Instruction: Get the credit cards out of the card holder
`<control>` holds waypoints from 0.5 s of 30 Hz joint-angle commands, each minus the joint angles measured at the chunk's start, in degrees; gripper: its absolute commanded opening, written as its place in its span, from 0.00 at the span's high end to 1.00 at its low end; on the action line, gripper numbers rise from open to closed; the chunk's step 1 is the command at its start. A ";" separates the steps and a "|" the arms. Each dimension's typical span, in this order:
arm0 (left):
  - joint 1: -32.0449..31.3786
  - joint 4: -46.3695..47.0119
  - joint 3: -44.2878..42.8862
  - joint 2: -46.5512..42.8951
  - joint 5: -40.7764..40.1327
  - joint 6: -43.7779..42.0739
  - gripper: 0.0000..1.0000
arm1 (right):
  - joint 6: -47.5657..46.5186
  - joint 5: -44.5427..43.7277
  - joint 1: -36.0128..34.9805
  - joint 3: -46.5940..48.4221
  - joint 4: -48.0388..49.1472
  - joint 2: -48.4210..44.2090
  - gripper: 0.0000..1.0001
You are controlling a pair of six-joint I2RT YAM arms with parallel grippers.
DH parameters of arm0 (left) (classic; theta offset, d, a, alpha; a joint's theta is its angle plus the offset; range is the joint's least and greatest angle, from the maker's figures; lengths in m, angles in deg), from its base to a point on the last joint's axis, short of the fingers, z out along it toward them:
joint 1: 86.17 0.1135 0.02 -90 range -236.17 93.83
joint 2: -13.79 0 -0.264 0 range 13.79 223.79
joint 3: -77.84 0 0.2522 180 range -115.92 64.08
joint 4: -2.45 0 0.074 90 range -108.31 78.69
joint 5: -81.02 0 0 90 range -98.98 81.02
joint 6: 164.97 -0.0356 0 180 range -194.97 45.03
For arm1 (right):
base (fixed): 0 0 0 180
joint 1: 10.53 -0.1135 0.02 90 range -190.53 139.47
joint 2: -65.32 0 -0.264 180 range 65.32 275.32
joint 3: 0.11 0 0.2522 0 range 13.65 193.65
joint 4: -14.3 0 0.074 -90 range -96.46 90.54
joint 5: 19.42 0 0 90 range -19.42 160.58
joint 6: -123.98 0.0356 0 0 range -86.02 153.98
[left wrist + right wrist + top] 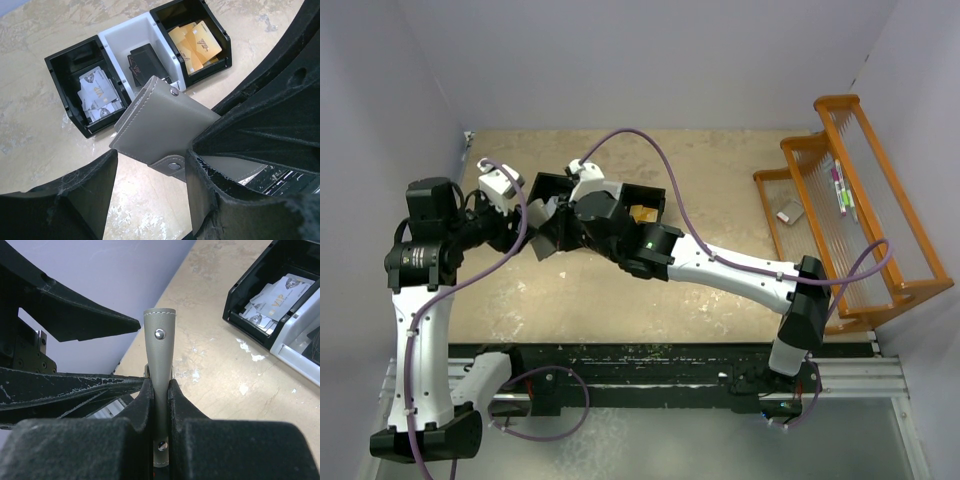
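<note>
You get 1 high view looking down over the table (720, 170); your 2 wrist views sit close, both showing the card holder (160, 125) and bin tray (117, 40).

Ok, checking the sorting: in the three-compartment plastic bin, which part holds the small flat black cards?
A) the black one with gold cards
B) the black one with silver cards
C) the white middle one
C: the small flat black cards lie in the white middle compartment.

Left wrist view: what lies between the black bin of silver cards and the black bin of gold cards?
A white plastic compartment holding black cards, shown in the left wrist view.
</note>
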 commanded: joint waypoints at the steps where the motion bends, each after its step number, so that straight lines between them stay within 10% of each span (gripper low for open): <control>1: -0.41 -2.33 0.45 -0.64 3.61 0.85 0.41 | -0.03 -1.03 -0.69 4.85 6.34 -0.54 1.00; 15: -0.38 -1.82 2.88 1.53 -3.88 6.41 0.65 | -2.77 -6.52 -1.66 4.89 8.31 -1.38 1.00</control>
